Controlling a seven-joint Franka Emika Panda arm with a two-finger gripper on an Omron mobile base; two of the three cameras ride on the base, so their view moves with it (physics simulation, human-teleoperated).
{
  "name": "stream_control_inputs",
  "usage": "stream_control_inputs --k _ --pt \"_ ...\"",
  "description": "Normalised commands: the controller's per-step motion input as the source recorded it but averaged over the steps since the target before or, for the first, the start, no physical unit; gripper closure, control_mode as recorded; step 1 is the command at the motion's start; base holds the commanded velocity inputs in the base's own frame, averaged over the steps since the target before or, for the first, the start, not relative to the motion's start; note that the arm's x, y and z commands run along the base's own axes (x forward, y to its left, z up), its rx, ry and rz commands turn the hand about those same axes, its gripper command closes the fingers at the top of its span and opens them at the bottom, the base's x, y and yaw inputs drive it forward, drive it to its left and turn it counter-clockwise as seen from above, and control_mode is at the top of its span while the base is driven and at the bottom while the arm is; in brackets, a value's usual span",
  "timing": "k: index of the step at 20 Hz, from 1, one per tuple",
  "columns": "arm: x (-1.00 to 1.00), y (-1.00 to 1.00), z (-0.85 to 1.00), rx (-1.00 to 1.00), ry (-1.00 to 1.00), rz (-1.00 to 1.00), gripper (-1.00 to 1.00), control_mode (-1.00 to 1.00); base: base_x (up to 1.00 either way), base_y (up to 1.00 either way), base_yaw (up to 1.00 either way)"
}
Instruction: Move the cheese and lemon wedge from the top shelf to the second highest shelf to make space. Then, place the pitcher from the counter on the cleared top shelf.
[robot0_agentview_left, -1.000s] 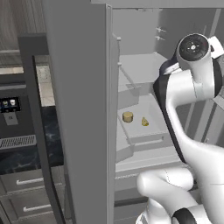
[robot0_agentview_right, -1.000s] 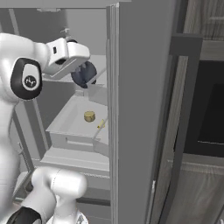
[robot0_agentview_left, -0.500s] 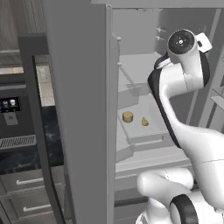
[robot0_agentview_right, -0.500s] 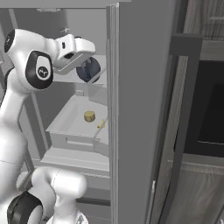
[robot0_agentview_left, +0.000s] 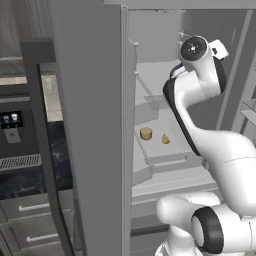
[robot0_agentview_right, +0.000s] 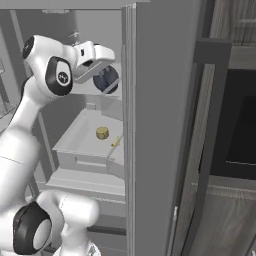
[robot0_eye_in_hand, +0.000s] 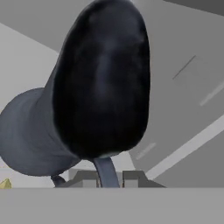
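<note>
Two small foods are sitting on the lower shelf while the pitcher is riding into the fridge.

In the left base view, the cheese (robot0_agentview_left: 145, 133) and the lemon wedge (robot0_agentview_left: 165, 139) are lying just beside each other on the second highest shelf (robot0_agentview_left: 155, 150); compared with a second ago the arm has swung further in and up, so I judge the last step, placing the pitcher, is under way. In the right base view, the pincer (robot0_agentview_right: 106, 70) is holding the pitcher (robot0_agentview_right: 106, 78) inside the fridge, above the cheese and wedge, apparently at top-shelf height. In the hand view, the pincer's tips are clamped on the pitcher's handle, its dark belly hanging close before the lens, not yet set down.
</note>
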Motion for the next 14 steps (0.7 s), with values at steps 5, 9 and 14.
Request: stream_control_inputs --k 5,9,14 --pt "0.50 0.00 -0.33 0.00 0.02 0.00 1.00 -1.00 0.00 0.00 0.00" --pt "0.51 0.00 -0.27 0.00 0.01 0.00 1.00 -1.00 0.00 0.00 0.00" --pt "0.47 0.00 -0.07 0.00 0.00 0.00 1.00 -1.00 0.00 0.00 0.00"
